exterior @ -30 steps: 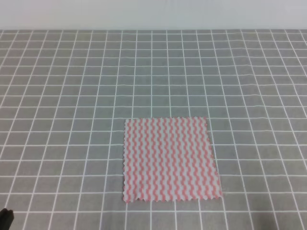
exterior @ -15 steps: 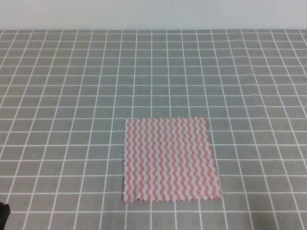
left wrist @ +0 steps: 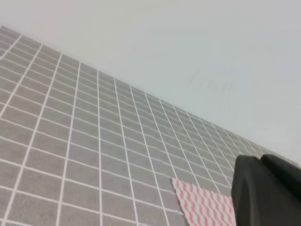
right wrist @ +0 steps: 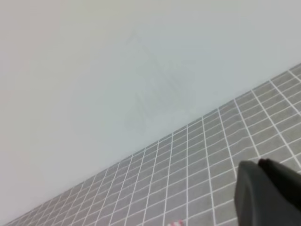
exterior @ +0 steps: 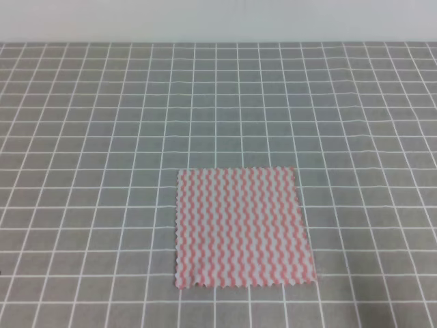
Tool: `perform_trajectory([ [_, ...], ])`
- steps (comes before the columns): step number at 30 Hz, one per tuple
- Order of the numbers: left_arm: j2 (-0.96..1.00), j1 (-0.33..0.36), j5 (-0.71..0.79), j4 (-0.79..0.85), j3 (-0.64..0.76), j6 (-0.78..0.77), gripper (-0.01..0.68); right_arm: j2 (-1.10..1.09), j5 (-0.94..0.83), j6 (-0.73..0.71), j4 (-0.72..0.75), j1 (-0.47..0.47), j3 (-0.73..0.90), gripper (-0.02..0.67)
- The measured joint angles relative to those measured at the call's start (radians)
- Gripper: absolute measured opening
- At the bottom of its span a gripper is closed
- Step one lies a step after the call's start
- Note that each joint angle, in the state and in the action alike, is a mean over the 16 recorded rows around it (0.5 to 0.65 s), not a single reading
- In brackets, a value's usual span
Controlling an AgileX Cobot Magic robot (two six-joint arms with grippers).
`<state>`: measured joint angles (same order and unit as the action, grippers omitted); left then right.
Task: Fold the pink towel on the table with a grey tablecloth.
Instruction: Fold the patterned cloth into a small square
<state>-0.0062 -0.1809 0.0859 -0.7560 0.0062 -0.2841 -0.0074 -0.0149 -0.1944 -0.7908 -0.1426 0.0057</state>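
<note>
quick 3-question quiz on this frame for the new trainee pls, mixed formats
1. True or false: the pink towel lies flat and unfolded on the grey tablecloth.
2. Multiple choice: in the exterior high view, how many robot hands are over the towel? A) none B) one C) two
3. Fill in: the towel's stripes are pink and ____.

Key:
1. True: it is a single spread square with jagged edges showing at the sides and near edge.
2. A: no hand appears in that view; each wrist view shows only a dark part of its own hand, the left hand and the right hand.
3. white
</note>
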Motion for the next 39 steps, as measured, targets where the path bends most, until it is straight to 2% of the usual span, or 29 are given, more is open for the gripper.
perform_trajectory([
  [5,-0.007,0.0,-0.042,-0.067,0.006,0.0,-0.001,0.0,0.006,0.0,-0.039,0.0,0.0,-0.016],
  [13,0.005,0.0,-0.05,-0.087,-0.009,0.0,-0.001,0.019,-0.038,0.001,-0.061,0.0,-0.025,-0.016],
  [18,0.074,-0.001,0.011,-0.084,-0.071,-0.003,-0.001,0.091,-0.115,0.001,-0.049,0.0,-0.091,-0.016],
  [26,0.317,-0.001,0.192,-0.018,-0.25,-0.028,-0.001,0.31,-0.343,0.002,0.04,-0.001,-0.254,-0.015],
  [33,0.55,-0.001,0.325,-0.013,-0.374,-0.145,-0.001,0.526,-0.556,0.003,0.108,-0.001,-0.366,-0.015],
  [39,0.672,-0.001,0.36,-0.157,-0.407,-0.36,-0.001,0.677,-0.655,-0.024,0.077,-0.019,-0.417,-0.015],
])
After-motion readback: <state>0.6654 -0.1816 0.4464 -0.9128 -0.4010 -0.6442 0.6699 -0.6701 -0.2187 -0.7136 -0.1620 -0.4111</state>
